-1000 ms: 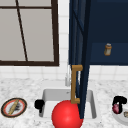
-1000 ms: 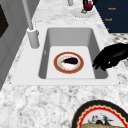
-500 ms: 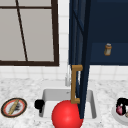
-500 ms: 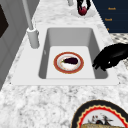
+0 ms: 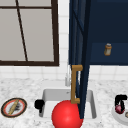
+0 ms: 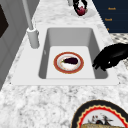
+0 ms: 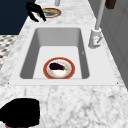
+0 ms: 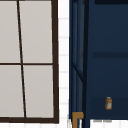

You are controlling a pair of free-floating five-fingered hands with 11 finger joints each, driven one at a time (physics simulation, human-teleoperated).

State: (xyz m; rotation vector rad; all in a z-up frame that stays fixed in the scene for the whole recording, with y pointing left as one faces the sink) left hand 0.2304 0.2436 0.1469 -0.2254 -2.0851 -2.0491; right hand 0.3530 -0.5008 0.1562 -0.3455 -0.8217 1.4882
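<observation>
The right hand [image 5: 121, 100] curls its fingers down over a small dark red fruit [image 5: 119, 109] that sits on a grey plate [image 5: 117, 116] on the table [image 5: 105, 86], right of the sink [image 5: 91, 100]. The left hand [image 5: 39, 104] hangs over the sink's left edge, fingers loosely bent and holding nothing. In the basin lies a red-rimmed plate [image 6: 58, 67] bearing an eggplant [image 6: 70, 60]. A patterned plate [image 5: 5, 108] rests on the table at far left. A jar [image 5: 108, 49] stands in the open blue cabinet [image 5: 110, 30].
</observation>
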